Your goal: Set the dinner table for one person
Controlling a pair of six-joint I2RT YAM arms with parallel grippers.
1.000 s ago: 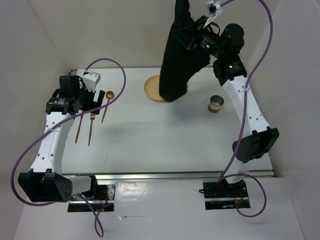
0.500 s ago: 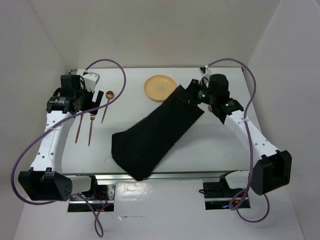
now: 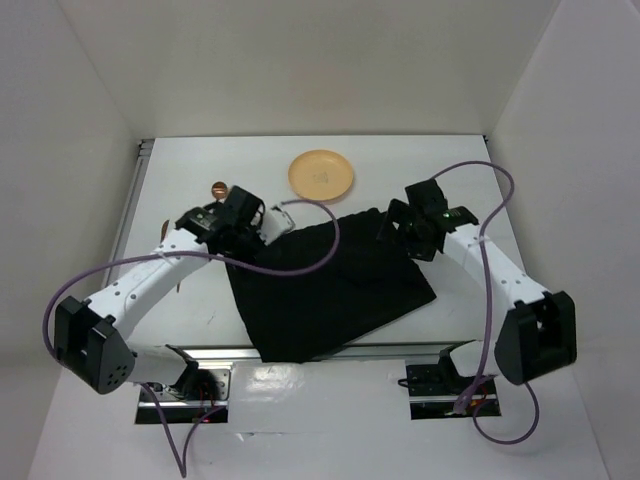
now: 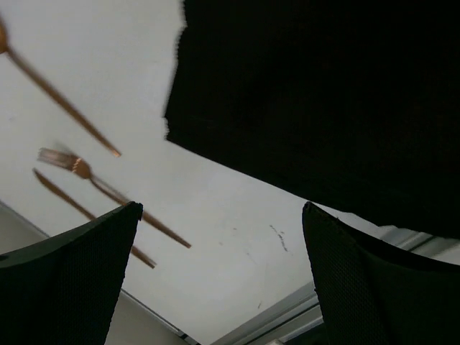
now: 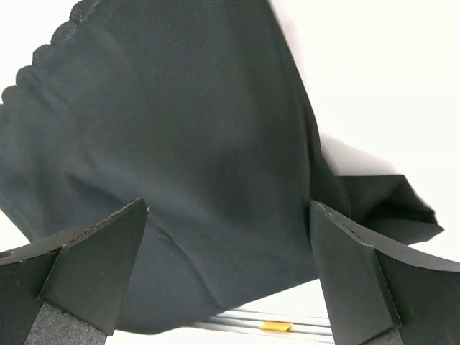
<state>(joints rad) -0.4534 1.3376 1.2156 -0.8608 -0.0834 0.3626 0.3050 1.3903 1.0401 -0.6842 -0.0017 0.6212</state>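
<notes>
The placemat [image 3: 330,285] is matt black cloth, softly creased. The dinner table [image 3: 430,170] is smooth white with faint scuffs, and its rail [image 3: 400,349] is brushed metal. The fork [image 4: 75,168] looks like coppery metal, while the plate [image 3: 320,175] is a dull tan.

The dinner table [image 3: 425,165] is a large, flat white rectangle; metal rails line its edges.

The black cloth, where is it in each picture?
Top external: the black square cloth placemat lies in the middle, toward the near edge.
Left wrist: the placemat fills the upper right.
Right wrist: the placemat covers the left and middle.
Shared landmark: the white tabletop under it shows in all three views.
</notes>
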